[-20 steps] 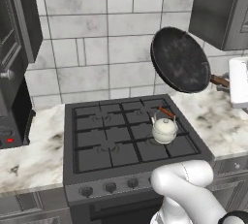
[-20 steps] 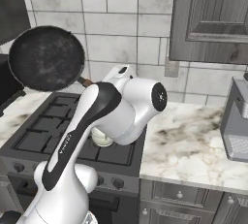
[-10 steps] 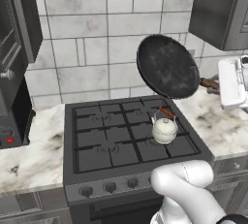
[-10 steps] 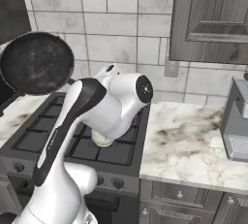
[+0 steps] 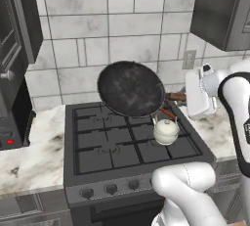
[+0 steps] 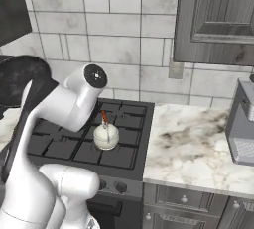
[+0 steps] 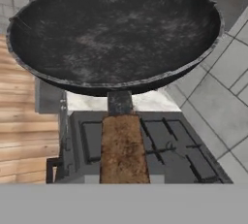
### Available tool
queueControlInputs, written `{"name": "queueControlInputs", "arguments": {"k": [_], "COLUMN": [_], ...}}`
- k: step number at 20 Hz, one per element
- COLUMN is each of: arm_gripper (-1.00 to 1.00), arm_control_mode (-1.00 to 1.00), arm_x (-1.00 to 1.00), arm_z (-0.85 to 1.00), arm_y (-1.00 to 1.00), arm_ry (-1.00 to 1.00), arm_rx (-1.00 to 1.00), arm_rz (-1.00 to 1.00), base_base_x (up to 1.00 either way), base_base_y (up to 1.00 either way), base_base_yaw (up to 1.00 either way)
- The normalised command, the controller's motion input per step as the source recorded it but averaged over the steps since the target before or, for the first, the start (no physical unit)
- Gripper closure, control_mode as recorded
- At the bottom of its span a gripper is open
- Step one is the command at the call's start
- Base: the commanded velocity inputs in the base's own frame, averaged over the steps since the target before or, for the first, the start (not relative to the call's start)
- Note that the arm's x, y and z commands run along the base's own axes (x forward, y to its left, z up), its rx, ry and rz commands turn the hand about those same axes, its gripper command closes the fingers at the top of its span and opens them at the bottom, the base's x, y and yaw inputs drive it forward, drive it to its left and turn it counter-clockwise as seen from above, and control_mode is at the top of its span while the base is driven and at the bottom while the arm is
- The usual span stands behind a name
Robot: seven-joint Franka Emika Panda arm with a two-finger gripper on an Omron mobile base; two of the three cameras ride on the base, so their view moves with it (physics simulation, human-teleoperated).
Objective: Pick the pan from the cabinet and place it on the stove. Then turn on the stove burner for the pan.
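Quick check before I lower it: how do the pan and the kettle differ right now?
The pan is black, wide and shallow; the kettle is white, small and rounded. The pan hangs tilted in the air above the stove, held by its wooden handle, while the kettle stands upright on a front burner grate. The pan's handle is long and straight; the kettle's arches over its top. Both handles are reddish-brown.

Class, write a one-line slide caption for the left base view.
The robot's pincer holds the black pan tilted in the air above the stove, beside a small white kettle.
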Motion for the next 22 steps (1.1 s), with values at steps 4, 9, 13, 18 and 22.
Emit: {"name": "queueControlInputs", "arguments": {"k": [4, 9, 13, 18, 22], "arm_gripper": [1.0, 1.0, 1.0, 1.0, 1.0], "arm_control_mode": [-1.0, -1.0, -1.0, -1.0, -1.0], "arm_x": [0.02, 0.0, 0.11, 0.35, 0.31], "arm_z": [-0.42, -0.47, -0.42, -0.43, -0.43], "arm_y": [0.56, 0.47, 0.3, 0.16, 0.15], "arm_ry": [0.17, 0.16, 0.14, 0.11, 0.12], "arm_rx": [-0.03, 0.0, 0.0, 0.0, 0.0], "arm_rz": [-0.08, -0.1, -0.09, -0.03, -0.01], "base_base_x": [0.0, 0.0, 0.0, 0.0, 0.0], "base_base_y": [0.0, 0.0, 0.0, 0.0, 0.0], "base_base_yaw": [0.0, 0.0, 0.0, 0.0, 0.0]}}
